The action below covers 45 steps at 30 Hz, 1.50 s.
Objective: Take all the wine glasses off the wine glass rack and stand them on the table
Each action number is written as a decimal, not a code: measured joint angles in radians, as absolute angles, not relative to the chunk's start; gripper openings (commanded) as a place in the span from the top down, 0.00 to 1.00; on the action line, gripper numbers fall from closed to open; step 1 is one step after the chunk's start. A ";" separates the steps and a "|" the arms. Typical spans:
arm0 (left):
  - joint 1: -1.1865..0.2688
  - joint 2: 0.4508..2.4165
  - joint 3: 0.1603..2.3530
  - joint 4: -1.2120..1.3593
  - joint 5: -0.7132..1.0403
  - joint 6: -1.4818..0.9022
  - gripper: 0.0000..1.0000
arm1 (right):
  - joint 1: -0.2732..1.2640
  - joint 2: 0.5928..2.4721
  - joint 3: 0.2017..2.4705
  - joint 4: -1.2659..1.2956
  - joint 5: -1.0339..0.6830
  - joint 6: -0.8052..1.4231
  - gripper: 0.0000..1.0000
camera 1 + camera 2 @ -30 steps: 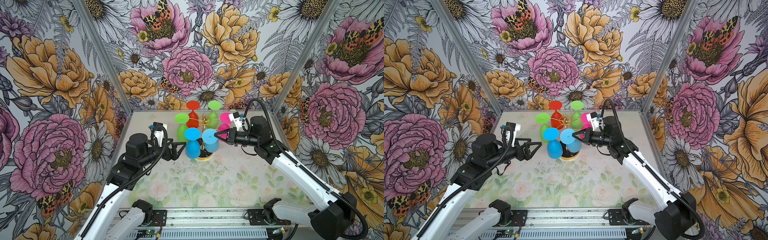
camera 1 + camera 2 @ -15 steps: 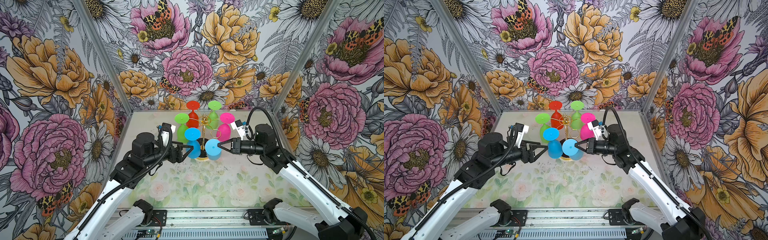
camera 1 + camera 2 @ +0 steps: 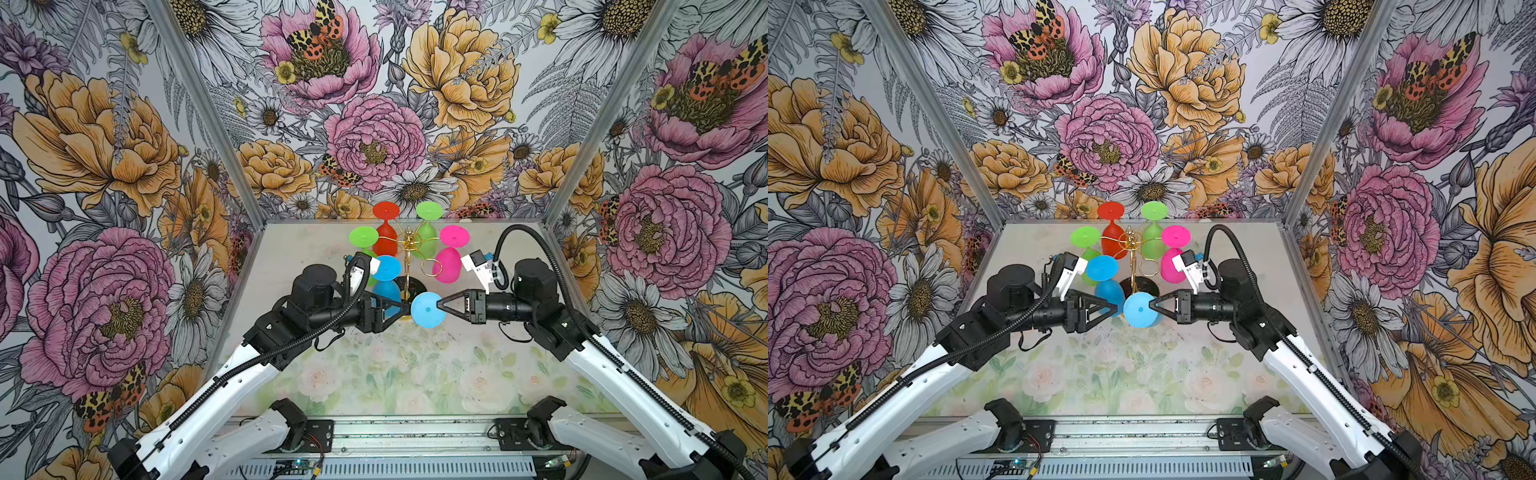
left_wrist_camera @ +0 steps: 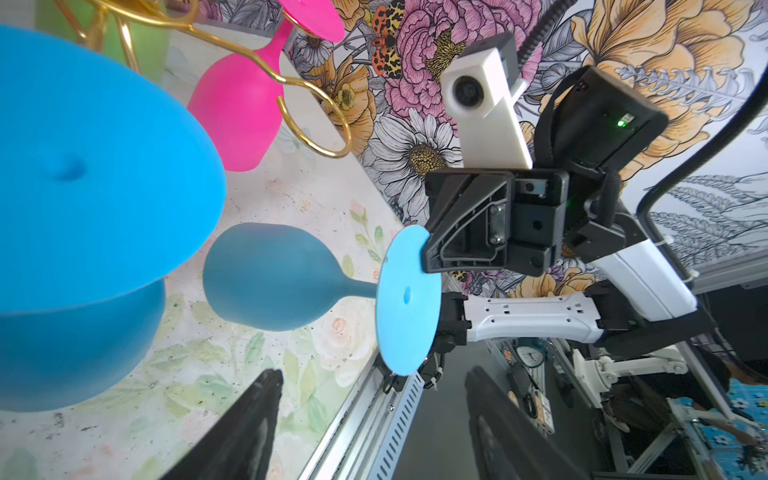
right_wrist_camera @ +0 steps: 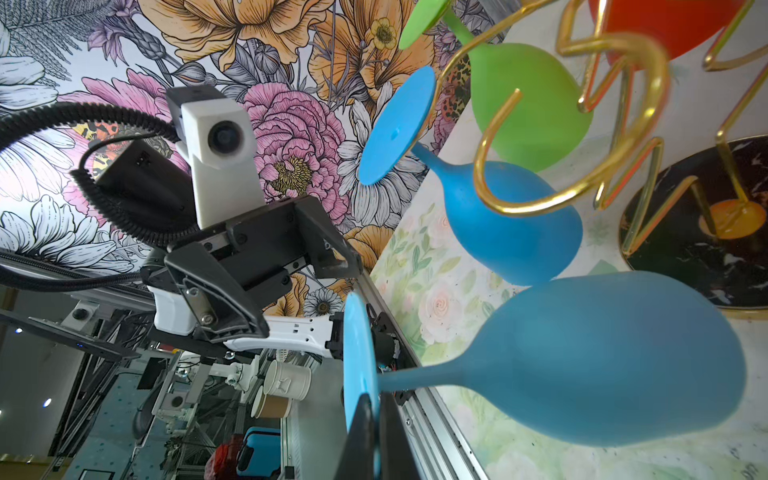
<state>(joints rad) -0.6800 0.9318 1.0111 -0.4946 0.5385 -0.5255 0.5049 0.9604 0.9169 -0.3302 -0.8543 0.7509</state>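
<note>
Floral worktop (image 3: 365, 374): right jaws clenched on glass (image 3: 428, 309) foot rim, foot up, bowl down, off rack (image 3: 409, 242); left jaws parted, empty, just beside it.

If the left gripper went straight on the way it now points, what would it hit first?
Most likely the light blue wine glass that the right gripper holds by its foot: in the left wrist view its stem lies ahead between the open fingers of the left gripper. Depth is unclear.

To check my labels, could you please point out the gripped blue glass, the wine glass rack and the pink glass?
gripped blue glass (image 3: 428, 309): top view, foot.
wine glass rack (image 3: 409, 241): top view, centre hub.
pink glass (image 3: 448, 266): top view, bowl.
</note>
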 measured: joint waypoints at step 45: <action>-0.771 1.028 0.990 -0.410 0.615 -0.615 1.00 | 0.524 0.953 0.897 -0.333 -0.849 0.729 0.62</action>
<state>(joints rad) -0.7708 1.0283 0.9901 -0.4095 0.6151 -0.6151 0.5236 0.9527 0.8974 -0.3328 -0.8494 0.7288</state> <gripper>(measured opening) 0.056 0.311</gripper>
